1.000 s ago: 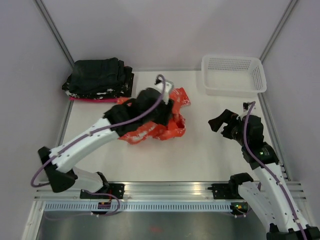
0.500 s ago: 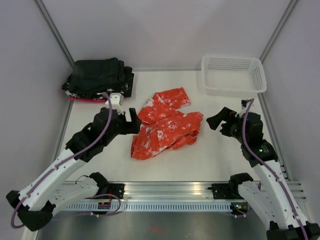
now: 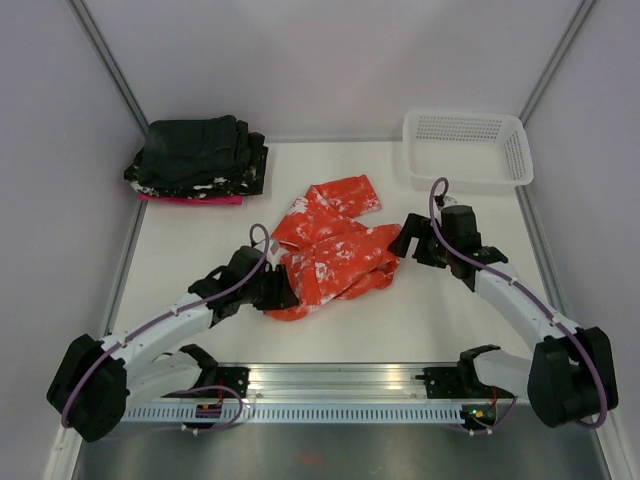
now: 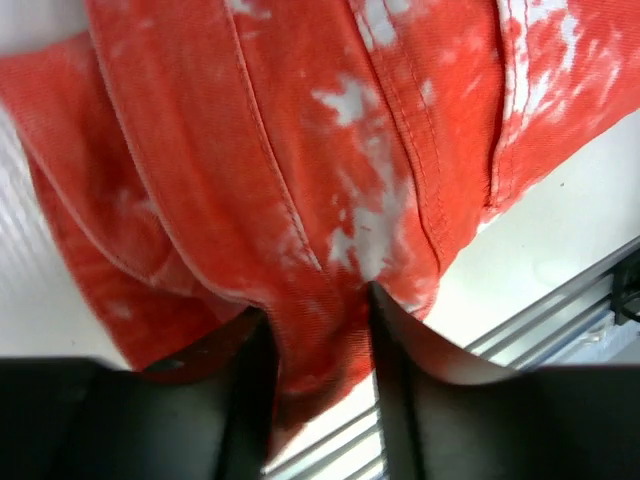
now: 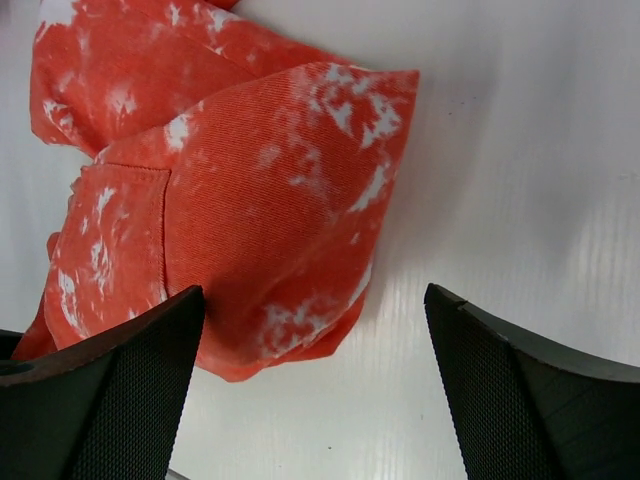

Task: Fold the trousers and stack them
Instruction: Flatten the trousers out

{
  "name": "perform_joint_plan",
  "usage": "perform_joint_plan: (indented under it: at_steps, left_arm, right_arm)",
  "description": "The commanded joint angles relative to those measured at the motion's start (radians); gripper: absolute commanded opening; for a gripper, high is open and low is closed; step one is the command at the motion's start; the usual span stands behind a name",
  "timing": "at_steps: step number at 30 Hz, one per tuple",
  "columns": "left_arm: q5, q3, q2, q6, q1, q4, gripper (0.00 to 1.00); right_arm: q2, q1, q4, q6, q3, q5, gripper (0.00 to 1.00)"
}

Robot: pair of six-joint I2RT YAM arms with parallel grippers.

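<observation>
The orange-red trousers [image 3: 335, 245] with white splotches lie crumpled in loose folds at mid-table. My left gripper [image 3: 282, 292] is at their near-left edge. In the left wrist view [image 4: 315, 305] its fingers [image 4: 250, 390] are closed on a bunched fold of the trousers [image 4: 300, 150]. My right gripper [image 3: 408, 242] is open at the trousers' right end. In the right wrist view [image 5: 313, 293] its wide-apart fingertips [image 5: 150, 360] straddle the near corner of the trousers [image 5: 250, 200], which lies on the white table.
A stack of black folded garments [image 3: 197, 155] lies on a pink cloth [image 3: 190, 199] at the back left. A white mesh basket [image 3: 465, 150] stands at the back right. A metal rail [image 3: 340, 380] runs along the near table edge.
My left arm pulled back off the trousers, then came down at their near-left edge and closed on a fold. My right gripper moved left to their right end. The trousers now lie more spread.
</observation>
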Motion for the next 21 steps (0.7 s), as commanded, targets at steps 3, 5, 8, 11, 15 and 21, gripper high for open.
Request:
perform_joint_plan:
  at_steps: [3,5,8,11,15,21]
  left_arm:
    - [0.056,0.041,0.064,0.03,0.0,0.174,0.05]
    - [-0.058,0.121,0.045,0.052,0.003,0.131,0.02]
    - [-0.221,0.343,0.01,0.15,0.025,-0.017,0.02]
    - [-0.296,0.622,0.008,0.274,0.028,-0.16,0.02]
    - [-0.18,0.834,-0.015,0.43,0.028,-0.156,0.02]
    - [0.183,1.116,0.147,0.403,0.005,-0.157,0.02]
  right_arm:
    - [0.122,0.051,0.102,-0.017,0.123,-0.049,0.96]
    - [0.174,0.051,0.054,-0.031,0.212,-0.027,0.93]
    - [0.195,0.051,-0.024,-0.061,0.325,0.008,0.88]
    - [0.165,0.051,-0.037,-0.069,0.388,0.026,0.81]
    - [0.123,0.051,-0.073,-0.055,0.448,0.023,0.8]
    - [-0.026,-0.122,-0.194,0.057,0.455,-0.017,0.85]
